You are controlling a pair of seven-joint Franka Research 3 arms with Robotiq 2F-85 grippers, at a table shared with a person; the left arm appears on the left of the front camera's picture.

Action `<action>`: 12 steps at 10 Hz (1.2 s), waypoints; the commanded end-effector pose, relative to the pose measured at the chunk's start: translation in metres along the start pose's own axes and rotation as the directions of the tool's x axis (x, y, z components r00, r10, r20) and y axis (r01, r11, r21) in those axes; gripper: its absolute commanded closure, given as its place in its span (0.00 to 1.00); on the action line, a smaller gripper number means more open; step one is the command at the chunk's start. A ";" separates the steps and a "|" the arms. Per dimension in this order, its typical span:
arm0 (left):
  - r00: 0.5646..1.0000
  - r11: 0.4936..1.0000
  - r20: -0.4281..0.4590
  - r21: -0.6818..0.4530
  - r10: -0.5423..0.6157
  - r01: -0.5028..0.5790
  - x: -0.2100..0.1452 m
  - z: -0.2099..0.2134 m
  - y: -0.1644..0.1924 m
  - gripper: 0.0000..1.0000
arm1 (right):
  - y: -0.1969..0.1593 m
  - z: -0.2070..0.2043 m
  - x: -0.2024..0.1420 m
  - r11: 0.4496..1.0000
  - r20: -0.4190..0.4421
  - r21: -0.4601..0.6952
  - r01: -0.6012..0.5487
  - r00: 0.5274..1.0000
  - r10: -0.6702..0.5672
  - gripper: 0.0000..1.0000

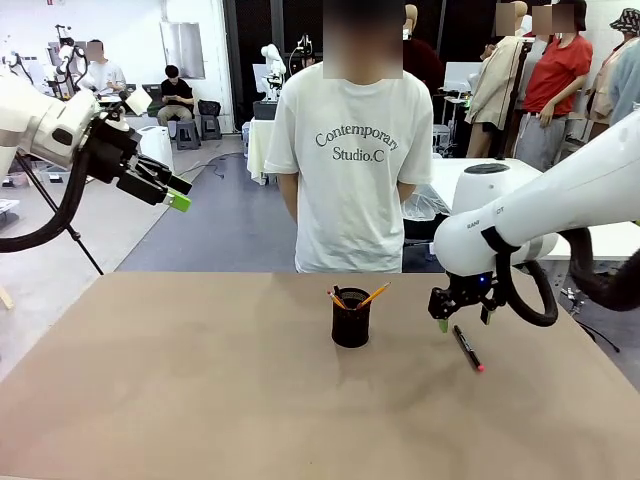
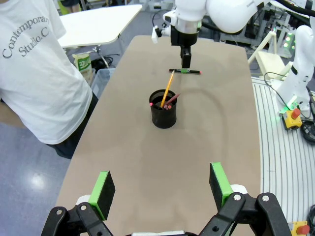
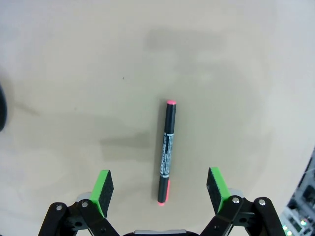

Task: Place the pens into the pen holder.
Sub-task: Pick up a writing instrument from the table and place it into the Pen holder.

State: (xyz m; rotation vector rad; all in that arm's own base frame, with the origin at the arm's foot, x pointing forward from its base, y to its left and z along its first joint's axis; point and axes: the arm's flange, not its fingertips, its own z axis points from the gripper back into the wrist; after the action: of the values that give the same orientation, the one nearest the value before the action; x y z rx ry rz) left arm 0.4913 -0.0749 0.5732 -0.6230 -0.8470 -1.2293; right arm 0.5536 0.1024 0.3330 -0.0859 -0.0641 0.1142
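Observation:
The black mesh pen holder (image 1: pixel 351 317) stands mid-table with a yellow-orange pencil (image 1: pixel 374 294) and a dark reddish one leaning in it; in the left wrist view the pen holder (image 2: pixel 163 108) and the yellow pencil (image 2: pixel 168 87) show too. A black marker (image 1: pixel 468 348) with pink-red ends lies flat on the table to its right. My right gripper (image 1: pixel 443 322) hovers open just above the marker; in its own view the marker (image 3: pixel 167 151) lies between the spread green pads of the right gripper (image 3: pixel 158 191). My left gripper (image 1: pixel 178 196) is raised high at the left, open and empty, like the left gripper (image 2: pixel 160 189) in its wrist view.
A person in a white T-shirt (image 1: pixel 350 170) stands at the far table edge behind the holder, hands behind the back. The brown table (image 1: pixel 200 380) spreads wide around the holder. A white table (image 2: pixel 98 22) and other gear stand beyond.

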 end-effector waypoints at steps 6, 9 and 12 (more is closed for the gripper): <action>1.000 1.000 -0.003 0.003 0.002 -0.002 -0.001 0.002 0.000 0.00 | -0.006 -0.029 0.031 0.997 -0.024 0.013 0.081 0.996 -0.080 0.00; 1.000 1.000 -0.003 0.003 0.002 -0.002 -0.001 0.002 0.000 0.00 | -0.013 -0.037 0.033 0.996 -0.030 0.032 0.088 0.996 -0.087 0.00; 1.000 1.000 -0.003 0.003 0.002 -0.002 -0.001 0.002 0.000 0.00 | -0.017 -0.045 0.034 0.995 -0.025 0.032 0.098 0.995 -0.097 0.00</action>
State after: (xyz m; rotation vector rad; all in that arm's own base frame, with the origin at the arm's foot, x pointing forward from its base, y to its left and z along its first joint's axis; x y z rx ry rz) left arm 0.4913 -0.0749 0.5732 -0.6230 -0.8470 -1.2293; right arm 0.5840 0.0877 0.2920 -0.0699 -0.0271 0.0344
